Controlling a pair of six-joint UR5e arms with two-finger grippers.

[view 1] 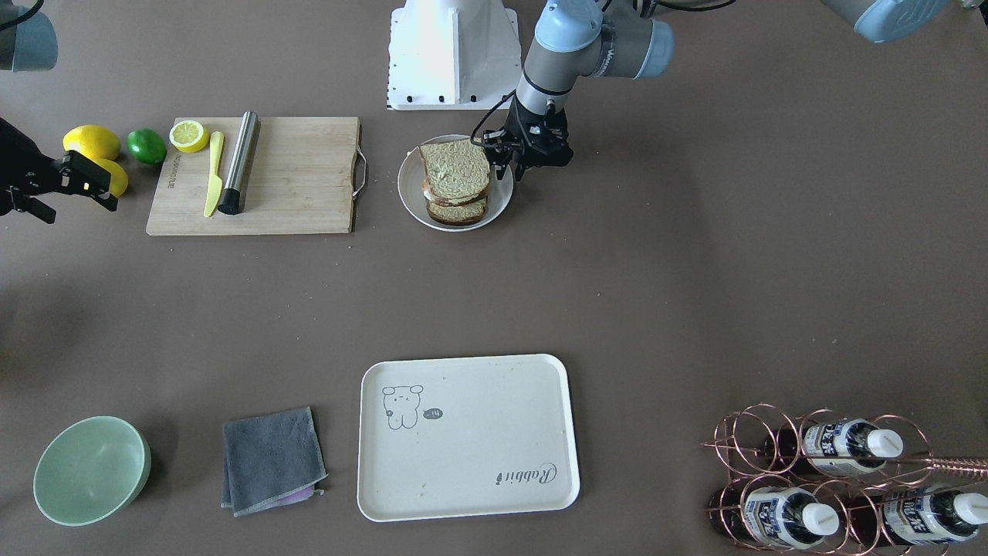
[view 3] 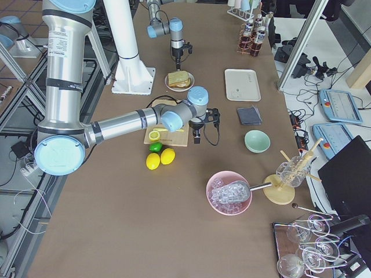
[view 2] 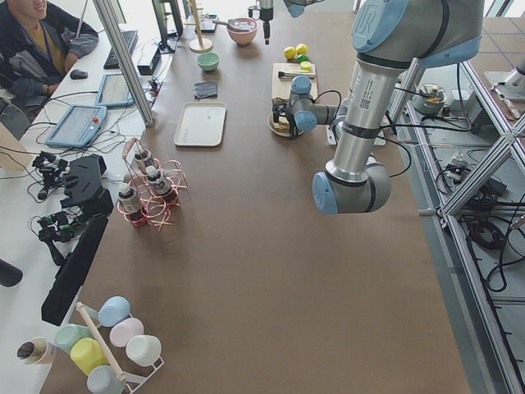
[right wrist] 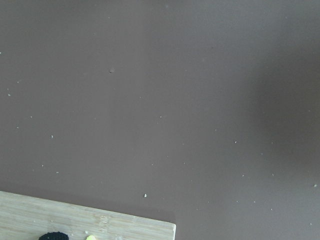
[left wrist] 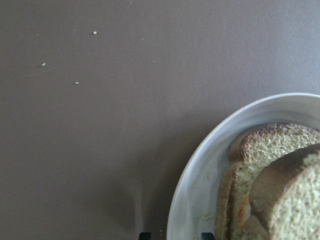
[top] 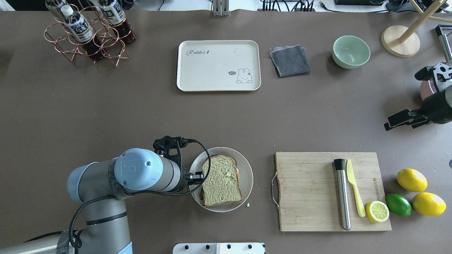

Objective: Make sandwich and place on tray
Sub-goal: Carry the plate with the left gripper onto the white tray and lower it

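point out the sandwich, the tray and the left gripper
sandwich (top: 221, 181), overhead exterior view, middle of the top bread slice
tray (top: 212, 68), overhead exterior view, bare middle of its surface
left gripper (view 1: 512, 167), exterior front-facing view, midway between its fingertips

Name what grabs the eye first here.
A stacked sandwich sits on a round plate near the robot, with the left gripper open right at the plate's rim. Across the table lies the cream tray, with the sandwich not yet on it.
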